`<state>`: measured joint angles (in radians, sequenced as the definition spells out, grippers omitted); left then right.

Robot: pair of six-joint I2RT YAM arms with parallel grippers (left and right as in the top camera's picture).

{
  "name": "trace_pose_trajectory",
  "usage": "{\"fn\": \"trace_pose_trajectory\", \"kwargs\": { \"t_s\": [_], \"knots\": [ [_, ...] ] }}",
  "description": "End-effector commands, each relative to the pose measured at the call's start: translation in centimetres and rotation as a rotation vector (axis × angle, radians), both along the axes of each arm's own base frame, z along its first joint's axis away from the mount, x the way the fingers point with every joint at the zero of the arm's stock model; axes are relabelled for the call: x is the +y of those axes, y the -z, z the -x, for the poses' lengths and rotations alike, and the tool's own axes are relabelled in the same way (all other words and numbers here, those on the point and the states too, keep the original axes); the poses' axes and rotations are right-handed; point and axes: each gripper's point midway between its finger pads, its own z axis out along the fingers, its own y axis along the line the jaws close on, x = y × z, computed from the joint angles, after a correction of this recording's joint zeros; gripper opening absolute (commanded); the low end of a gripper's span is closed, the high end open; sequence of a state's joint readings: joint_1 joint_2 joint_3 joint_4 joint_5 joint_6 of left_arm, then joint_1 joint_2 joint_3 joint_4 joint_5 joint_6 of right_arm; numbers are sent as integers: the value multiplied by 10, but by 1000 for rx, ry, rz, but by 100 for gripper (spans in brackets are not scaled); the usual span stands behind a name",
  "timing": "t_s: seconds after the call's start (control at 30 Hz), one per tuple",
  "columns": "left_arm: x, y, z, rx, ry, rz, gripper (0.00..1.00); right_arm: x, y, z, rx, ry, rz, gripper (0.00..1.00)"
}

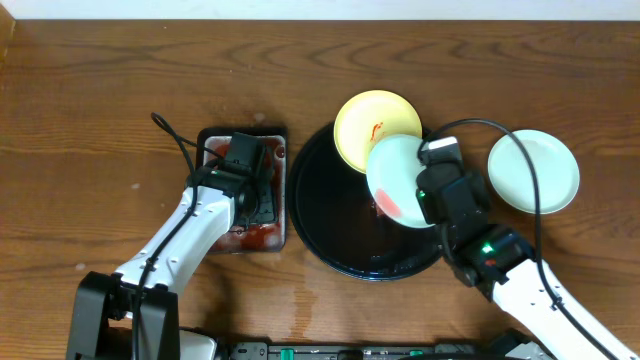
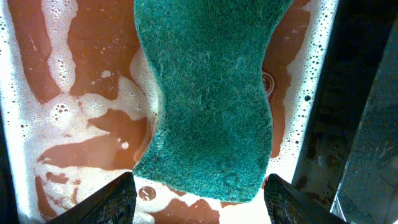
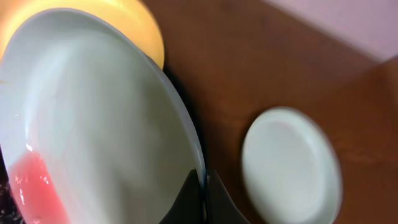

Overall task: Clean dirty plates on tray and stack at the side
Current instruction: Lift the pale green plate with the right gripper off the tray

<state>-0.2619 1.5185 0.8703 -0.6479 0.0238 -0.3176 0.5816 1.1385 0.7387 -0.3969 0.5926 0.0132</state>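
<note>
- The table (image 1: 100, 90) shows bare wood along its far edge and at its left end; the near-right corner is taken up by the right arm.
- The tray (image 1: 330, 220) sits mid-table. Its left half and near part are bare black. Its left rim lies just beside the small tray (image 1: 270, 238), with a narrow strip of wood between them.
- The yellow plate (image 1: 372, 125) rests on the tray's far rim and overhangs it toward the table's far edge. It carries a thin red mark.
- The held plate (image 1: 395, 175) is tilted over the tray's right half. It overlaps the yellow plate's near edge, and a red smear sits low on it.
- The side plate (image 1: 533, 172) lies flat on the wood right of the tray, clear of its rim.
- The small tray holds foamy reddish liquid.
- The sponge (image 2: 211, 93), green, hangs over that liquid.
- The right gripper (image 3: 200, 196) pinches the held plate's right rim, fingers closed on the edge.
- The left gripper (image 2: 196, 199) is above the small tray, with its fingers (image 2: 112, 202) pressed against the sponge's two near corners, gripping it.
</note>
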Motion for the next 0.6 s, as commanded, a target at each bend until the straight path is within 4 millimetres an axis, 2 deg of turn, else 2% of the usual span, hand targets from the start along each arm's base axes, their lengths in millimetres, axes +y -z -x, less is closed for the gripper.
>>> {"fn": "trace_pose_trajectory", "kwargs": {
  "t_s": [0.0,0.17,0.37,0.57],
  "knots": [
    [0,-5,-5,-16,-9,4,67,-1,-37,-5,-120,0,164,1],
    [0,-5,-5,-16,-9,4,67,18,-52,-4,-177,-80,258,1],
    [0,-5,-5,-16,-9,4,67,37,-59,0,-200,-168,323,1],
    [0,-5,-5,-16,-9,4,67,43,-69,1,-232,-195,384,1]
  ]
}}
